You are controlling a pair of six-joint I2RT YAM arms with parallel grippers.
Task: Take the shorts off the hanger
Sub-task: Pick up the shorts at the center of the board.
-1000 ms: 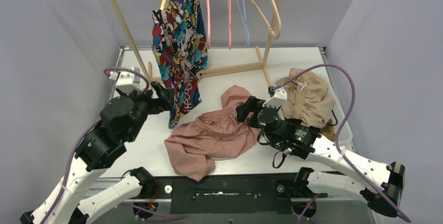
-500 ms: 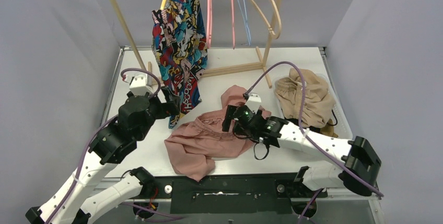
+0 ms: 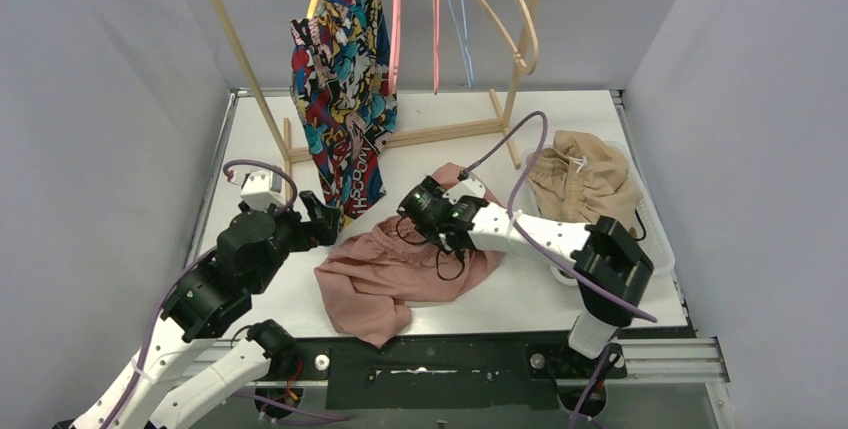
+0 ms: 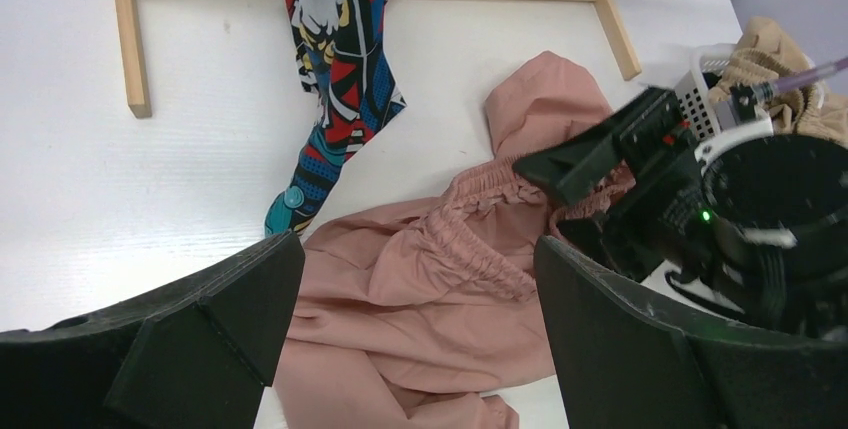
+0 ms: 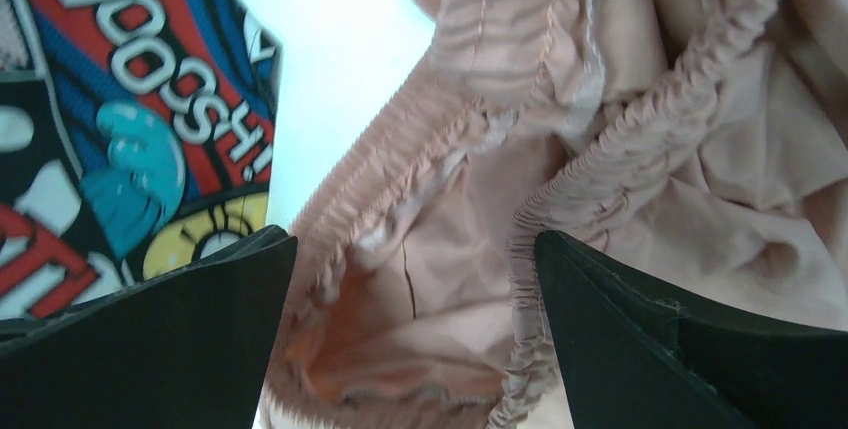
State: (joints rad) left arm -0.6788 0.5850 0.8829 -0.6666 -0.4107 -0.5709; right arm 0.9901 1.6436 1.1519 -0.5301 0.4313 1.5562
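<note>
Hanging comic-print cloth shorts (image 3: 345, 99) get cropped up top; beige cloth shorts (image 3: 585, 179) fill the worktop's right-edge white bin (image 3: 655, 239); left gripper (image 3: 322, 217), right gripper (image 3: 418, 204) gape empty.

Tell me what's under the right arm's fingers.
The dusty pink shorts, their gathered waistband lying below the open fingers. The table beneath that cloth is covered.

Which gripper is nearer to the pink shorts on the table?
Right. The right gripper is open over the pink shorts, at their waistband; the left gripper sits off their left edge, by the comic-print shorts.
</note>
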